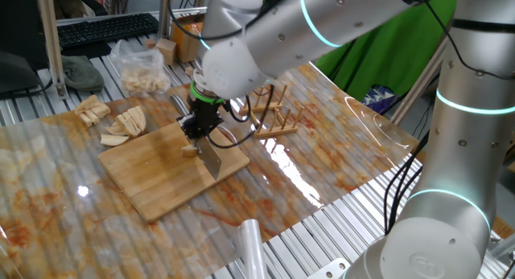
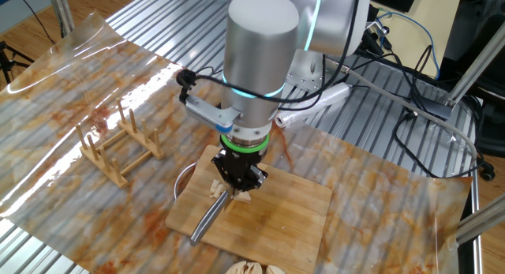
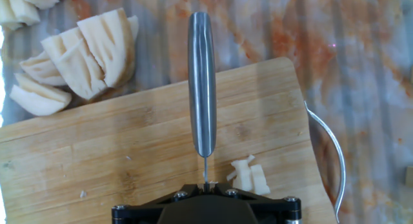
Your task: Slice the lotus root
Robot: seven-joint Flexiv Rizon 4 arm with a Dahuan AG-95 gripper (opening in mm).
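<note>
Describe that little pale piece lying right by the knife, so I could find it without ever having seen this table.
Find the wooden cutting board in the middle of the table. On it, the tool holds a knife; beside the blade lies a small white lotus root piece. It is one of a few small pieces on the board, while the larger lotus root chunks sit off its edge.

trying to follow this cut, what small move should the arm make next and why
Probably lift the knife a little and shift it over the lotus root piece. The gripper is shut on the knife, whose blade rests on the cutting board beside the small piece, not on it.
</note>
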